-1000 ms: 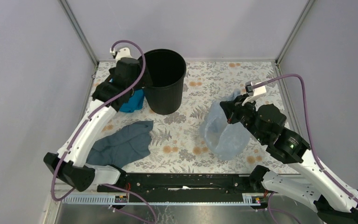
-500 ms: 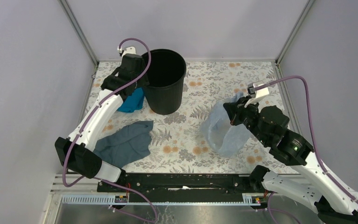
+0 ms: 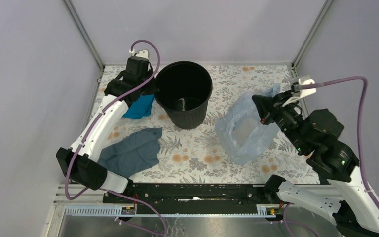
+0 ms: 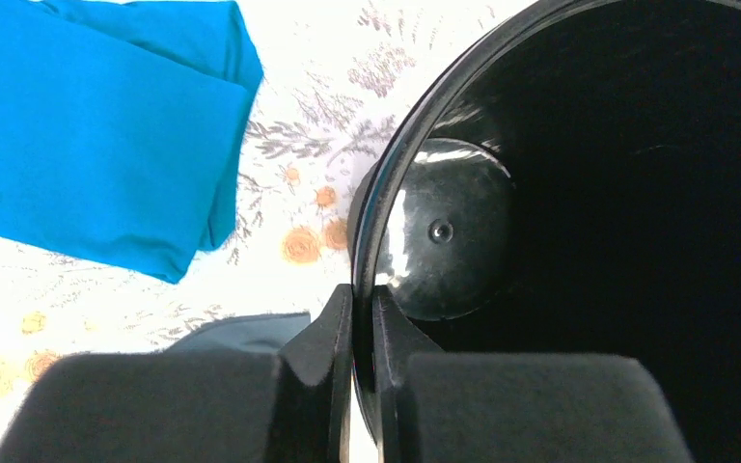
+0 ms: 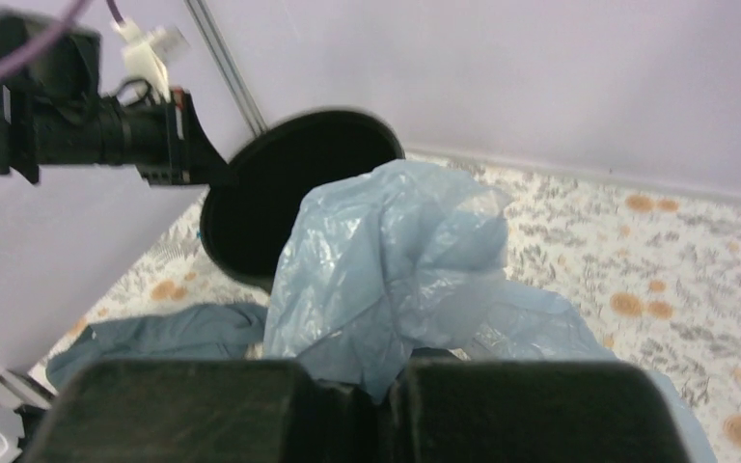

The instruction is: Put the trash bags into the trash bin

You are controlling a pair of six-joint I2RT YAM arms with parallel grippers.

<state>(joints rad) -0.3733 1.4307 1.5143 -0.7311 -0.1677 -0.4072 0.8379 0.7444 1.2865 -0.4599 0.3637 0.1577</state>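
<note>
Since half a second ago the round black plastic trash bin [image 3: 193,117] has slid toward 3 o'clock, away from the back left corner. Its glossy floor now shows inside the mouth, where before it looked only dark. The left hand [image 4: 362,301] has gone with it: its two fingers are pressed together on the bin's rim at the bin's 9 o'clock side, one finger inside and one outside. The right arm has swung toward 3 o'clock and risen. The right hand [image 5: 386,388] pinches a bunched fold of the thin, translucent pale blue plastic bag [image 3: 242,134], which has travelled the same way and hangs more stretched out than before. Its lower end seems to lie on the counter [image 3: 237,81].

The bag is outside the bin, at about 4 o'clock from it, over the right half of the flower-patterned counter.

Counted: one bin, one plastic bag, two cloths, two arms. The bright teal folded cloth [image 3: 139,106] lies just beside the bin at its 9 o'clock, under the left arm. The dull grey-blue cloth [image 3: 128,154] lies rumpled at 8 o'clock on the counter. Neither cloth has moved.
</note>
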